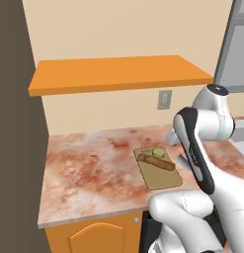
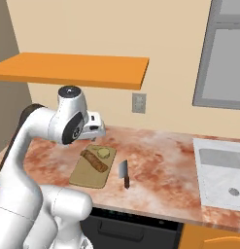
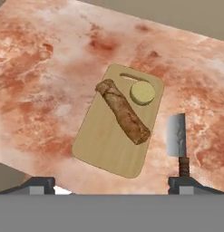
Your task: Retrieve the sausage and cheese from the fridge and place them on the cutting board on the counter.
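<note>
On the cutting board (image 3: 115,131) we see the sausage (image 3: 123,111) lying aslant across the middle and the cheese (image 3: 142,93) just beside it toward the far end, apart from it or barely touching; we cannot tell which. Both rest wholly on the wood, so we judge the placing done and the step in hand a clean withdrawal. Our gripper (image 3: 111,185) hangs above the board's near edge with its jaws spread wide and nothing between them. To do this well, we should lift straight up before swinging away, so neither finger brushes the sausage or the knife (image 3: 177,144) lying on the tabletop (image 3: 36,68) just right of the board. From the left base view our own arm covers the knife's handle. Of the fridge, we make out no more than a grey edge at the frame's corner.
</note>
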